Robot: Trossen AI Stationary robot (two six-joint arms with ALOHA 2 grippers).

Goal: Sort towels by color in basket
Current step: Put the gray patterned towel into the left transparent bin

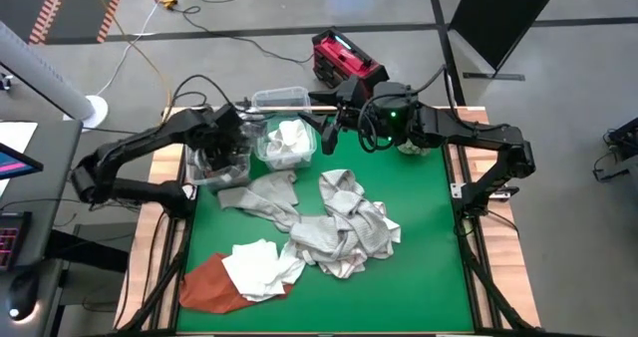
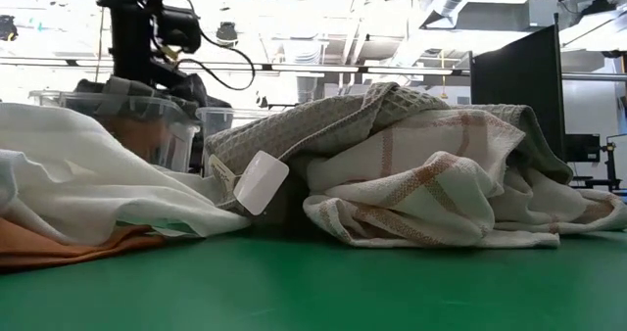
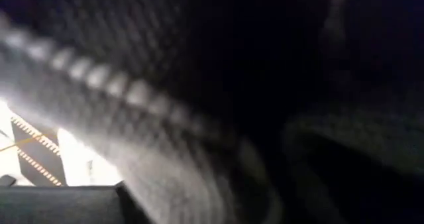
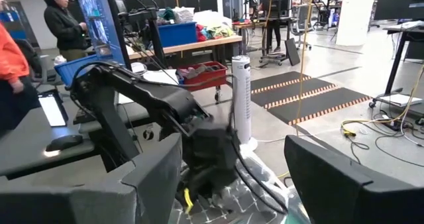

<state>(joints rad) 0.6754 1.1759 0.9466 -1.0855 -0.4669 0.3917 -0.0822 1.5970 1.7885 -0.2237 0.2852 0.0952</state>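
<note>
My left gripper [image 1: 231,146] hangs over a clear bin [image 1: 217,169] at the table's far left that holds dark grey towels; dark waffle cloth [image 3: 199,85] fills its wrist view. A second clear bin [image 1: 285,144] beside it holds white towels. On the green mat lie a grey towel [image 1: 264,192], a heap of checked towels [image 1: 344,225], a white towel [image 1: 261,267] and a rust-orange towel [image 1: 204,287]. My right gripper [image 4: 232,177] is held level above the far middle of the table, open and with nothing between its fingers.
A third clear bin [image 1: 282,98] stands at the far edge behind the other two. A red case [image 1: 344,60] lies on the floor beyond the table. Bare green mat [image 1: 429,277] lies at the near right. People stand in the room behind [image 4: 63,25].
</note>
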